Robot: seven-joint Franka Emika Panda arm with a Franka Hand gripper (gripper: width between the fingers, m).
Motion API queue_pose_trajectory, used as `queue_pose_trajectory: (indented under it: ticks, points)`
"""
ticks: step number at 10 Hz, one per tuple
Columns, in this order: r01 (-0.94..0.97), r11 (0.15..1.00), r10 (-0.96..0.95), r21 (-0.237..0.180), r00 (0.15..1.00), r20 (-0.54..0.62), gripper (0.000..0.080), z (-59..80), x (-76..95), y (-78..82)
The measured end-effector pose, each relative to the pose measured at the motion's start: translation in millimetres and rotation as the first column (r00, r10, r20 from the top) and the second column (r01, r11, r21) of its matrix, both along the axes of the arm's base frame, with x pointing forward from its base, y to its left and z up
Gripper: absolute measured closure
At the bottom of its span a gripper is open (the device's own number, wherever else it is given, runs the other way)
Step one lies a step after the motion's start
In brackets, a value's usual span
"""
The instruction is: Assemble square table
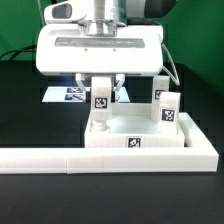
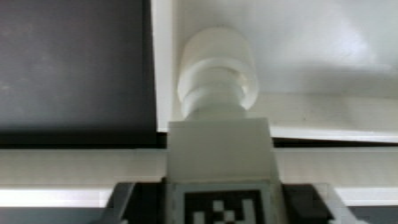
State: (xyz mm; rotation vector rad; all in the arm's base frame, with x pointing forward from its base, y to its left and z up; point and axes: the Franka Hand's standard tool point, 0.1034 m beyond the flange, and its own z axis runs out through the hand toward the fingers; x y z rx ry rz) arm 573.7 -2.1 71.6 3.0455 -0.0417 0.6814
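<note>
My gripper [image 1: 101,98] is shut on a white table leg [image 1: 100,106] with a black-and-white tag, held upright over the corner of the square tabletop [image 1: 140,130] on the exterior view's left. In the wrist view the leg [image 2: 219,140] sits between my dark fingers [image 2: 143,205]. Its threaded end [image 2: 217,70] points at the tabletop's [image 2: 320,60] corner by the raised rim. I cannot tell whether the thread touches the tray. Two more tagged legs [image 1: 167,110] stand upright at the tabletop's side on the exterior view's right.
A long white L-shaped border bar [image 1: 100,160] runs along the front of the tabletop and up the exterior view's right. The marker board [image 1: 68,95] lies flat behind on the black table [image 1: 30,110].
</note>
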Motion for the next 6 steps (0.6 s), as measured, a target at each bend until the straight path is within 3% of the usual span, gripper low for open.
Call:
queue_pose_trajectory:
  ticks: [6]
  points:
    - [-0.002, 1.000, 0.002, -0.017, 1.000, 0.023, 0.0514, -8.3, -1.9, -0.6]
